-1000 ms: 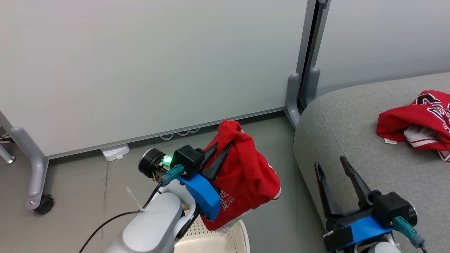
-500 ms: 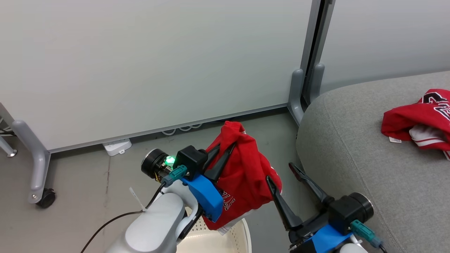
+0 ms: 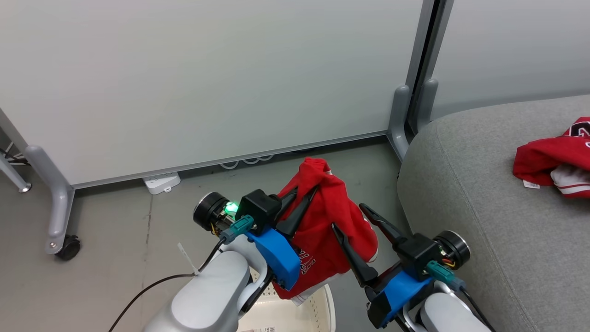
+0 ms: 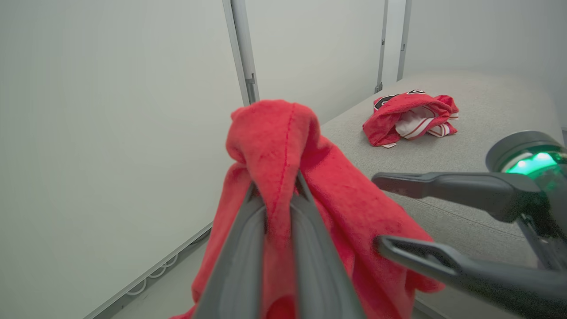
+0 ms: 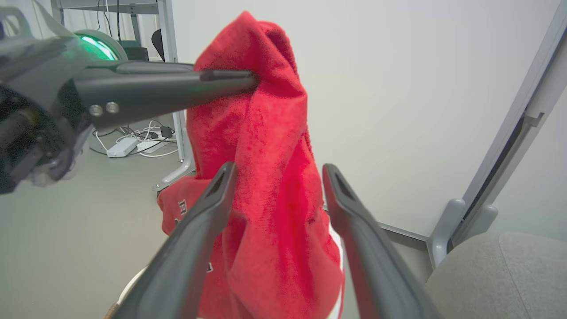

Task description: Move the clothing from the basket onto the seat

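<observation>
The grey seat (image 3: 461, 193) is carrying one red garment (image 3: 548, 154).
The basket (image 3: 318, 318) is showing one corner, its contents cut off; above it the second garment (image 3: 322, 226) is drooping, light and limp, probably best pinched at a bunched fold; the left end effector (image 3: 305, 191) is clenching its top; the right end effector (image 3: 348, 216) is gaping right beside it, empty.

The left gripper (image 3: 305, 191) and the right gripper (image 3: 348, 216) each have two long dark fingers (image 3: 295, 216), a black block (image 3: 258, 207), a blue plastic piece (image 3: 276, 256) and a teal plug (image 3: 237, 225). The forearms (image 3: 207, 295) are smooth, pale grey. A green light (image 3: 232, 208) glows on the left wrist (image 3: 207, 213).
</observation>
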Robot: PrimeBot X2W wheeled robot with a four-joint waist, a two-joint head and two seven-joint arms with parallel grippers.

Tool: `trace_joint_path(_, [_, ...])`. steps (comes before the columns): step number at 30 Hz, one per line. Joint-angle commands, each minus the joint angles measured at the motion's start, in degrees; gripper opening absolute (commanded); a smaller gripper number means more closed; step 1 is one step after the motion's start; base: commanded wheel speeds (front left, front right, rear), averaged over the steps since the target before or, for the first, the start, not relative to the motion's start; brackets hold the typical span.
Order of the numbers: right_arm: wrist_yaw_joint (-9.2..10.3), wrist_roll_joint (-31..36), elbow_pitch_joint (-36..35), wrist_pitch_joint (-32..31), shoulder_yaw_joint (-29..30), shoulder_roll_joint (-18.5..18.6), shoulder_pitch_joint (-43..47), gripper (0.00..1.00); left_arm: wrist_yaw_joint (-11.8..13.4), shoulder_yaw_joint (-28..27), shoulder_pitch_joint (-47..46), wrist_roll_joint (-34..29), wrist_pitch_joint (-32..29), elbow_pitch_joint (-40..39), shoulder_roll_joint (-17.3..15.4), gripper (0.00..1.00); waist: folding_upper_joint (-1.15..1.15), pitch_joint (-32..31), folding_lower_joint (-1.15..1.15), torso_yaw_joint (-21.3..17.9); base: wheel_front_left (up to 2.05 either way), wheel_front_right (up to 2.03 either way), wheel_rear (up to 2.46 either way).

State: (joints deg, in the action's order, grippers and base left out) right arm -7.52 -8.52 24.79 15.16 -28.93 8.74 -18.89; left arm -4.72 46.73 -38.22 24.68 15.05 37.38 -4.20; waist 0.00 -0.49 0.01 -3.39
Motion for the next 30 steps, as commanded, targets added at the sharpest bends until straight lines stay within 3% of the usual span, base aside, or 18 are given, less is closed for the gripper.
trace_joint_path(1, [0.05,0.6,1.5,0.0,-0.5,-0.3,-1.2,1.0,-0.1,0.1,-0.8,0.1,0.2,-0.1,0.1,0.0,0.0,0.2,-0.01,0.3,0.0,0.0,0.0])
trace_joint_path(14, [0.06,2.2,14.1,0.0,-2.4,-3.2,-7.0,1.0,-0.4,1.1,-1.3,0.3,0.2,-0.1,0.8,0.0,0.0,1.0,-0.01,1.0,0.0,0.0,0.0])
trace_joint_path(15, [0.06,2.1,15.0,0.0,-2.5,-3.4,-7.2,0.42,-0.4,1.2,-1.4,0.3,0.2,-0.1,0.8,0.0,0.0,1.0,-0.01,1.0,0.0,0.0,0.0])
trace_joint_path(16, [0.06,1.9,15.6,0.0,-2.6,-3.6,-7.4,0.05,-0.4,1.2,-1.4,0.4,0.2,0.0,0.9,0.0,0.0,1.0,-0.01,1.1,0.0,0.0,0.0])
trace_joint_path(17, [0.06,1.7,16.0,0.0,-2.7,-3.7,-7.6,0.0,-0.4,1.3,-1.4,0.4,0.2,0.0,0.9,0.0,0.0,1.0,-0.01,1.1,0.0,0.0,0.0])
trace_joint_path(30, [0.06,0.8,16.0,0.0,-3.2,-3.9,-8.1,0.0,-0.4,1.1,-1.4,0.1,0.2,0.3,1.1,0.0,0.0,0.9,-0.01,1.0,0.0,0.0,0.0])
